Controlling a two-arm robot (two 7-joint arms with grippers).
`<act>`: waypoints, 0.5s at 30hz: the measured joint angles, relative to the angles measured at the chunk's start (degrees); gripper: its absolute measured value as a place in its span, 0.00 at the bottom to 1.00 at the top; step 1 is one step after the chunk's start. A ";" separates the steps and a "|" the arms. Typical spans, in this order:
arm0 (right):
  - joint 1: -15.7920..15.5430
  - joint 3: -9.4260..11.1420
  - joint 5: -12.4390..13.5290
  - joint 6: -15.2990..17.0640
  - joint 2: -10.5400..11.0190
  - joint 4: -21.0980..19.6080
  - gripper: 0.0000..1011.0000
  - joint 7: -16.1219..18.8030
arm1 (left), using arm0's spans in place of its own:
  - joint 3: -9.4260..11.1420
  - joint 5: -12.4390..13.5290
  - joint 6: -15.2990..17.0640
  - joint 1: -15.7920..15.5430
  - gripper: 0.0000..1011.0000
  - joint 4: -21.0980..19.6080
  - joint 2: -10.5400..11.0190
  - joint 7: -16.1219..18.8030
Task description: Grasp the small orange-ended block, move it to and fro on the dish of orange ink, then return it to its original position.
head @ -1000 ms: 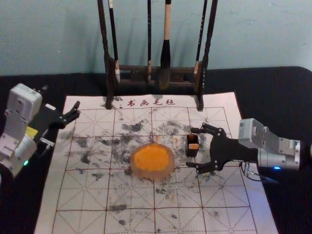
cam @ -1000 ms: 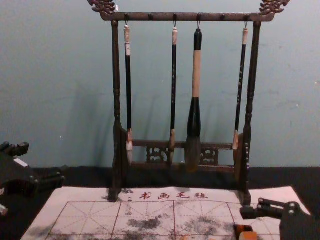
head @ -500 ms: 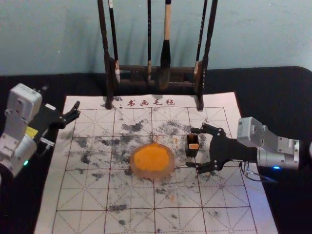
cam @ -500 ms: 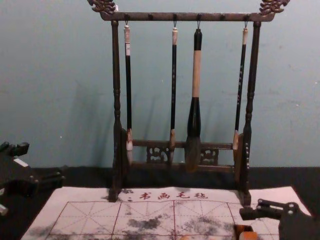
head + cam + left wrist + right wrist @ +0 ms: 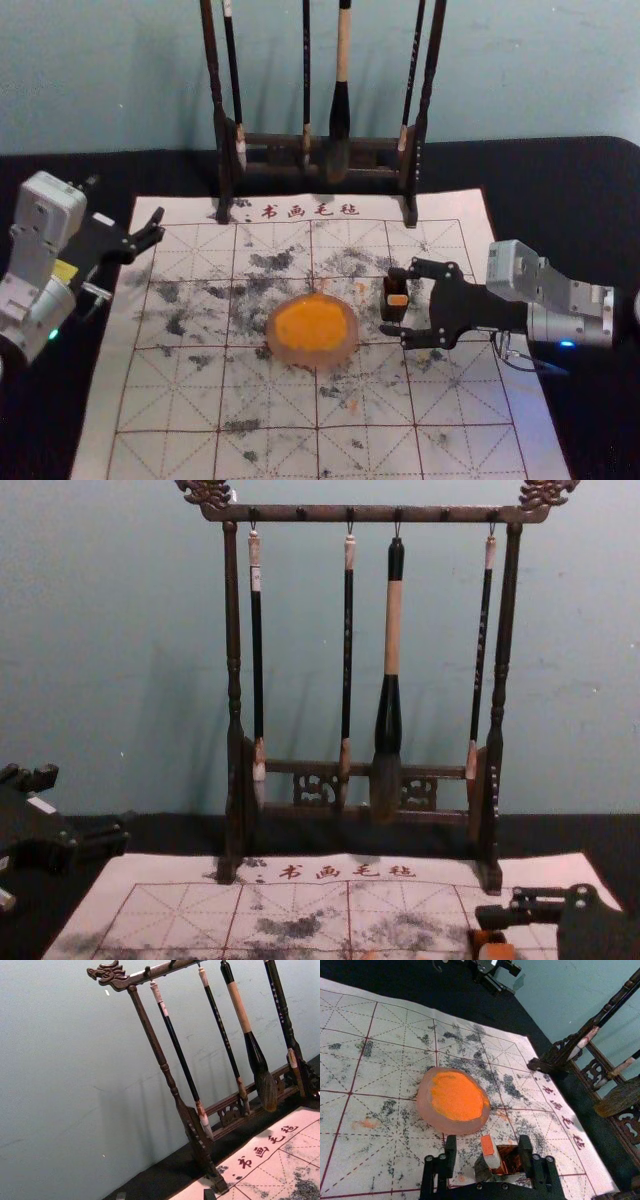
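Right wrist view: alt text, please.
The right pincer is open around a dark box holding the orange-ended block. Beyond are a dish of orange ink on a stained, gridded mat and a brush rack.

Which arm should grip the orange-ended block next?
Likely right: the right gripper is open, fingers either side of the block in its dark box; the left gripper sits across the dish, farther off.
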 joint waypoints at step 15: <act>-0.06 0.00 -0.01 -0.07 0.00 0.00 0.33 -0.01 | 0.00 0.00 0.00 0.00 0.99 0.00 0.00 0.00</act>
